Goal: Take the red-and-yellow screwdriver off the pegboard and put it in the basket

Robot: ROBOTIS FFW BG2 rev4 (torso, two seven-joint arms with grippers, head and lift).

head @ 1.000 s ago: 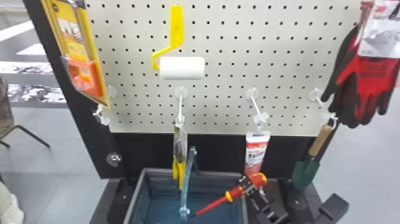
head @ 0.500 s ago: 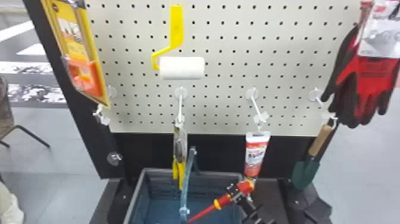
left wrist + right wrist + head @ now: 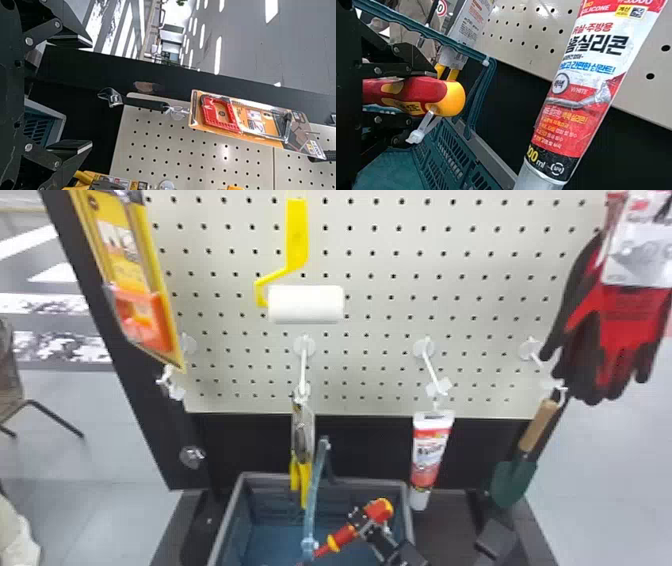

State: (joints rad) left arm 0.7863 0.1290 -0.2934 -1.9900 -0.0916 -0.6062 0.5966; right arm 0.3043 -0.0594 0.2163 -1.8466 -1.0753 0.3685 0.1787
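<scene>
In the head view my right gripper (image 3: 365, 522) is over the right part of the basket (image 3: 407, 495), shut on the handle of the red-and-yellow screwdriver (image 3: 342, 536). The screwdriver slants, its shaft down and left toward the basket's blue handle. In the right wrist view the screwdriver's yellow butt end (image 3: 455, 99) sticks out from between the fingers of my right gripper (image 3: 421, 97), with the basket (image 3: 455, 158) beyond. My left gripper (image 3: 85, 93) stands open and holds nothing in the left wrist view, beside the pegboard (image 3: 178, 154).
A silicone tube (image 3: 429, 455) hangs just right of the held screwdriver. Yellow-handled pliers (image 3: 302, 450) hang over the basket's back edge, near its raised handle (image 3: 316, 490). A trowel (image 3: 515, 480) and gloves (image 3: 615, 330) are at the right, a paint roller (image 3: 306, 304) above.
My right gripper has moved left and lower with the screwdriver, away from in front of the silicone tube and farther over the basket.
</scene>
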